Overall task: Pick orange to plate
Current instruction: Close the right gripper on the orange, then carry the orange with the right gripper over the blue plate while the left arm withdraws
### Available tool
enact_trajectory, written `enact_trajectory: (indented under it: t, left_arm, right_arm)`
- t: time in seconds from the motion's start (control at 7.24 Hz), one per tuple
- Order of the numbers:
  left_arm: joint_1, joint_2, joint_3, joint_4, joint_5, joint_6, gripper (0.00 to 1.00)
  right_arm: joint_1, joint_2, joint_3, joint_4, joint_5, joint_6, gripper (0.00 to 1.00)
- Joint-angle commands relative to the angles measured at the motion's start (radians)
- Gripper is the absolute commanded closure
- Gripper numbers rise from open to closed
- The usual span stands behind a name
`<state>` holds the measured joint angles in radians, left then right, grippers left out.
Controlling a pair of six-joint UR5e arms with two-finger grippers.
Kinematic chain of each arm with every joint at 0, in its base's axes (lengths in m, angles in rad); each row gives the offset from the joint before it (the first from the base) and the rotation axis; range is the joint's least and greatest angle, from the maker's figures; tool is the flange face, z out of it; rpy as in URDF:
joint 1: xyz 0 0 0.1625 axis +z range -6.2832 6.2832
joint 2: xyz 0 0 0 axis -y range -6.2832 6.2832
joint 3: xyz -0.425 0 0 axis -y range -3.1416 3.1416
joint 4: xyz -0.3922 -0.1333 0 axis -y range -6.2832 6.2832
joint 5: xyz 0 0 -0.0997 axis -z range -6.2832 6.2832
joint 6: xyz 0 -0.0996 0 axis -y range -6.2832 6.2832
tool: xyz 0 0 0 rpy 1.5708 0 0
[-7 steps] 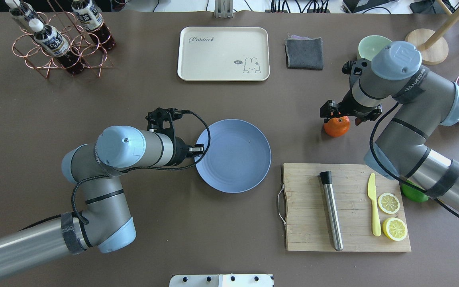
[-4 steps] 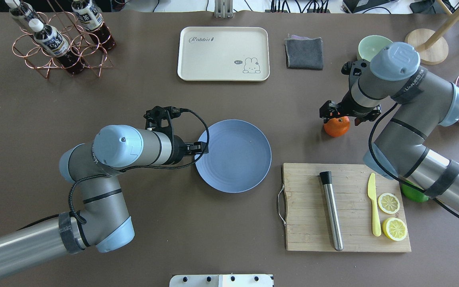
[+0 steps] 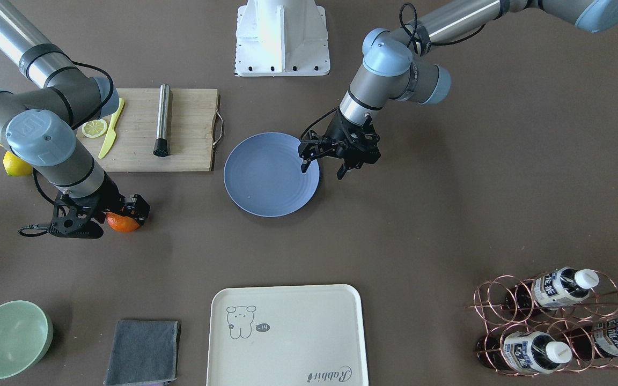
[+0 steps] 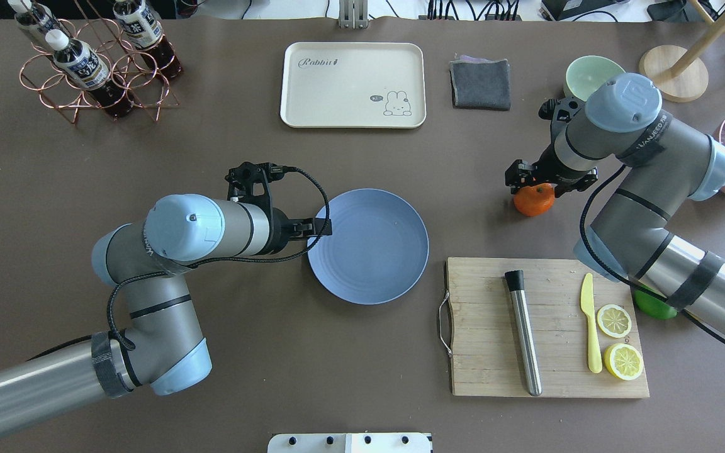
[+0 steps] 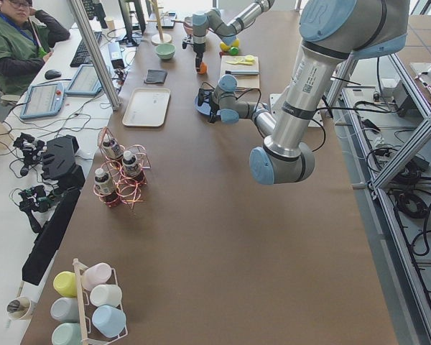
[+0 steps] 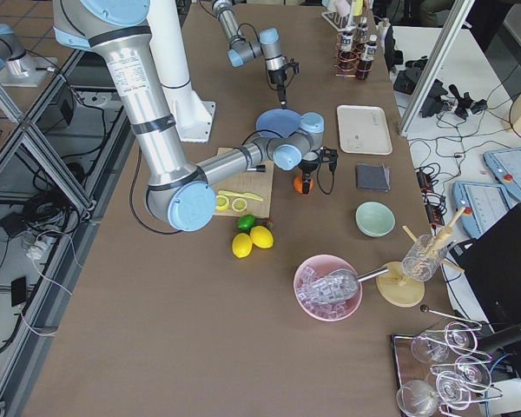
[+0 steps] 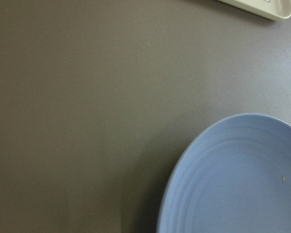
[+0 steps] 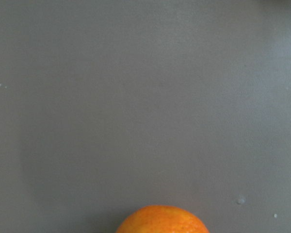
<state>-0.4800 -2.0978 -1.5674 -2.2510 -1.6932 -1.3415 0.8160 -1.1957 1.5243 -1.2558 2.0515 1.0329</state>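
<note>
The orange (image 4: 533, 200) rests on the brown table, right of the plate. My right gripper (image 4: 542, 184) hangs right over it, open, its fingers straddling the fruit and hiding its top. From across the table the orange (image 3: 123, 222) peeks out beneath that gripper (image 3: 113, 214). Only the fruit's top (image 8: 162, 221) shows at the bottom edge of the right wrist view. The periwinkle plate (image 4: 375, 251) lies mid-table with nothing on it. My left gripper (image 3: 322, 170) hovers open over the plate's (image 3: 266, 182) rim on the robot's left side.
A cutting board (image 4: 482, 327) near the front right holds a metal rod, a yellow knife and two lemon slices, with a lime (image 4: 652, 305) beside it. A green bowl (image 4: 589, 72), grey cloth (image 4: 481, 83), cream tray (image 4: 353, 85) and bottle rack (image 4: 95, 60) line the far side.
My right gripper has come down a little further over the orange, covering more of it. The left arm has drifted slightly away from the robot; the plate and orange stay put.
</note>
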Motion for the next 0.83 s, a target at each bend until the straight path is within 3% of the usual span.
enact_trajectory:
  t: [0.0, 0.28, 0.41, 0.69]
  left_arm:
    - [-0.029, 0.004, 0.003, 0.001, -0.006, 0.048, 0.02]
    - [-0.067, 0.007, 0.000, 0.007, -0.002, 0.109, 0.02]
    - [-0.100, 0.056, 0.003, 0.011, 0.007, 0.216, 0.02]
    - [-0.172, 0.093, -0.060, 0.011, 0.000, 0.384, 0.02]
  right_arm:
    - [0.000, -0.005, 0.031, 0.003, -0.001, 0.001, 1.00]
    - [0.003, -0.008, 0.141, -0.026, 0.010, 0.007, 1.00]
    - [0.003, -0.002, 0.204, -0.075, 0.009, 0.016, 1.00]
    - [-0.088, 0.031, 0.252, -0.108, -0.067, 0.131, 1.00]
